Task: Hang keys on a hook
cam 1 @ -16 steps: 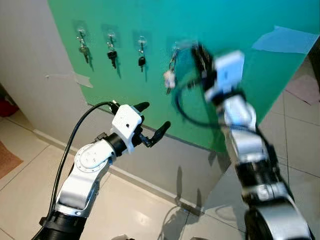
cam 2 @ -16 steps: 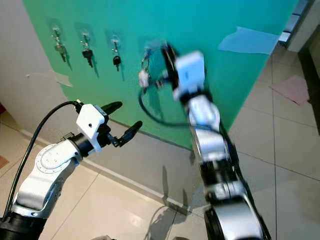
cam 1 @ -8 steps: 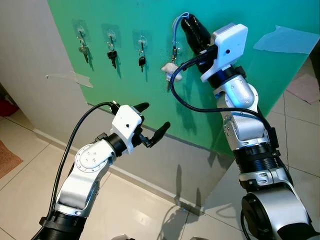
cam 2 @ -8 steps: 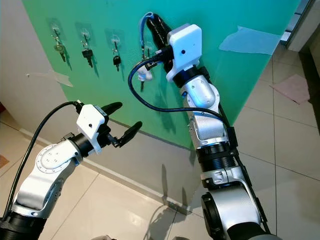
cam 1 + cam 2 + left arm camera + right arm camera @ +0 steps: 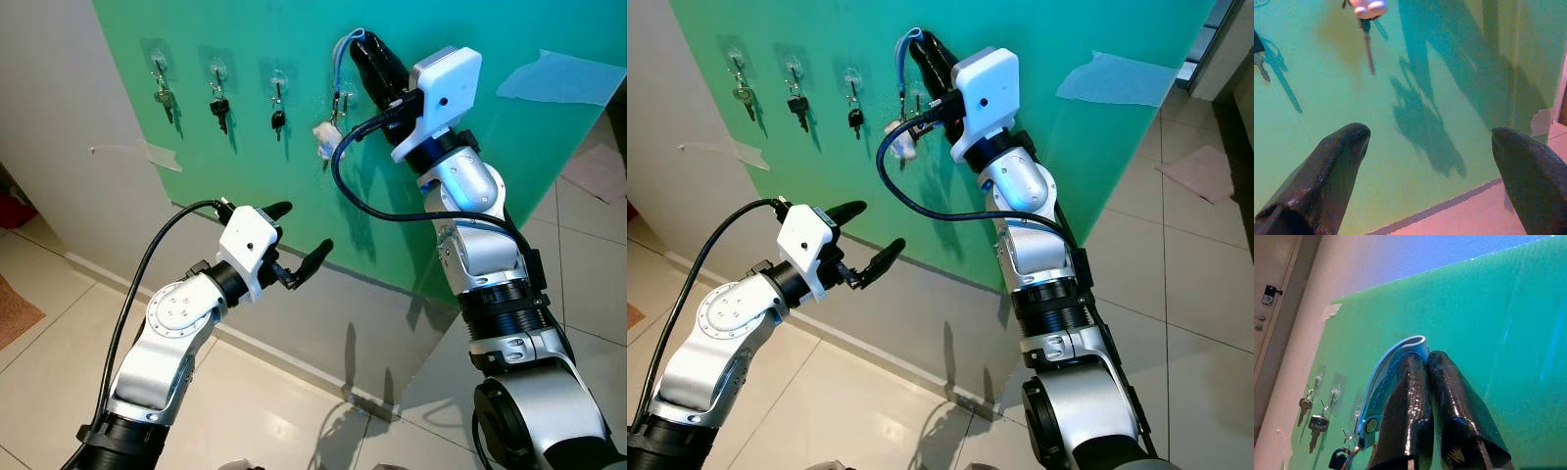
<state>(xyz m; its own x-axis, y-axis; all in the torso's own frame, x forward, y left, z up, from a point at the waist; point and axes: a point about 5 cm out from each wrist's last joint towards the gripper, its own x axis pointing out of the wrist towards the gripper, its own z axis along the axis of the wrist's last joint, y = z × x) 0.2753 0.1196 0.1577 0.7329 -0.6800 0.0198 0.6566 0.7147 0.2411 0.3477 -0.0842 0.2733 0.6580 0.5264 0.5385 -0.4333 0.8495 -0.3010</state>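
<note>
At green board (image 5: 470, 127): keys (image 5: 326, 140) dangle below right gripper (image 5: 364, 54) fingers, apparently pinching lanyard (image 5: 1386, 377).

Glossy tiled floor (image 5: 294, 411), matt green board (image 5: 470, 127)

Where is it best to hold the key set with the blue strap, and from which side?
Probably by the blue strap loop, where the right gripper pinches it shut: it stands clear above the dangling keys. Come from the front, facing the green board.
</note>
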